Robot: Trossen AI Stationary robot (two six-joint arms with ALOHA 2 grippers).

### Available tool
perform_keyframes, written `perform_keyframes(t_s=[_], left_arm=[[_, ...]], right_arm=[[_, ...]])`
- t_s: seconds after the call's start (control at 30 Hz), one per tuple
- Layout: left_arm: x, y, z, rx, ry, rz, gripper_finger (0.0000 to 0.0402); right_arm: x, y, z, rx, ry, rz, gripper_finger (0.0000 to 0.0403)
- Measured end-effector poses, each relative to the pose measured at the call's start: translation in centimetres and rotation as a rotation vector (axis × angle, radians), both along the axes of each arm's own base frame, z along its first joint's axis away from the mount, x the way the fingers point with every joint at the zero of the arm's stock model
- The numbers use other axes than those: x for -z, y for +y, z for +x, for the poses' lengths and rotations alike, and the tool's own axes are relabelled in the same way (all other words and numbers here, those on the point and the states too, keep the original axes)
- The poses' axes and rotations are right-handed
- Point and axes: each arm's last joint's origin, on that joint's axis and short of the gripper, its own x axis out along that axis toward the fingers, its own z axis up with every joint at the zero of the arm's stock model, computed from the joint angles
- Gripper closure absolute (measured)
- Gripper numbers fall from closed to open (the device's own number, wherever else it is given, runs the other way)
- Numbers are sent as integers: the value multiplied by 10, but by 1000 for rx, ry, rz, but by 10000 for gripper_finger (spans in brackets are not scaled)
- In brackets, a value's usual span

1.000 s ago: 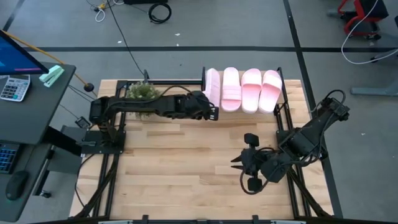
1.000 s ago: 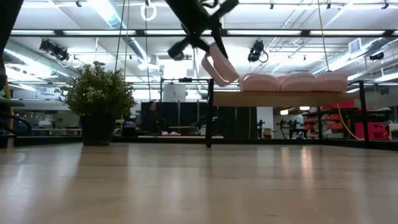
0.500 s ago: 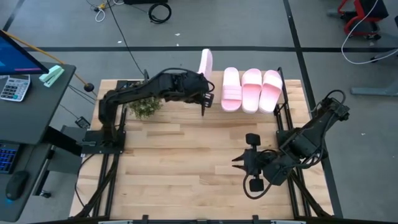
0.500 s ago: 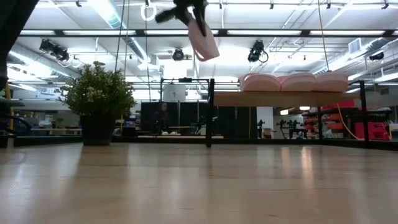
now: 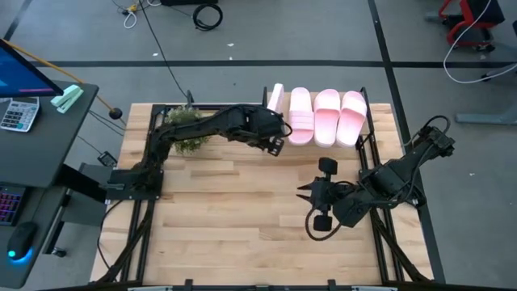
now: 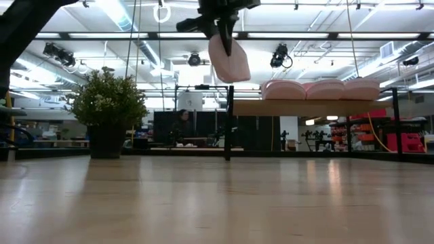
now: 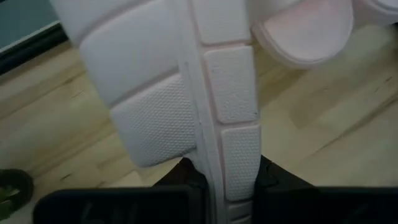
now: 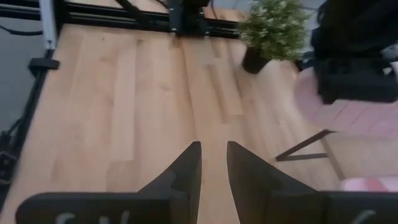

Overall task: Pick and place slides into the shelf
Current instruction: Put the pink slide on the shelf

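Observation:
My left gripper point(image 5: 273, 136) is shut on one pale pink slide point(image 5: 276, 98), held in the air just above the shelf's left black upright point(image 6: 228, 122). In the low view this slide point(image 6: 229, 59) hangs above the level of the light-wood shelf board point(image 6: 312, 107). Three more slides point(image 5: 327, 117) lie side by side on the board, soles down. My right gripper point(image 5: 310, 204) waits over the table's right half, narrowly open and holding nothing; its fingers point(image 8: 186, 168) show in the right wrist view. My left gripper pinches the slide between its two fingers at the end of the sole nearest the wrist point(image 7: 214, 177); the treaded underside point(image 7: 155, 118) faces the camera. The fingers point(image 7: 273, 180) lie along the slide. It is lifted clear and hangs below the gripper point(image 6: 220, 17), nearly upright.
A potted plant point(image 5: 187, 129) stands at the table's far left, under my left arm. The shelf board has bare room point(image 5: 279, 129) left of the three slides. Black frame rails point(image 5: 367, 162) run along the table's sides. A desk with a calculator point(image 5: 18, 113) stands beyond the left edge.
My left gripper has lifted the slide up and away from the shelf's left end, then brought it partly back down. The slide, tilted against the shelf before, now hangs almost upright above the upright. My right gripper has shifted slightly toward the shelf.

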Motion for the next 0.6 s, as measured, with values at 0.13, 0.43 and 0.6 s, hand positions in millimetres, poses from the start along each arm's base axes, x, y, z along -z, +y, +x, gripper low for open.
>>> perform_keyframes(t_s=[0.13,0.43,0.6], left_arm=[[3,-6,2,36,20,22,354],[-15,-40,-17,131,90,51,354],[-29,-49,-33,139,89,45,354]], right_arm=[[0,-7,-2,54,0,-111,320],[-31,-59,-33,-64,62,-377,320],[-46,-98,-47,-90,59,-330,302]])
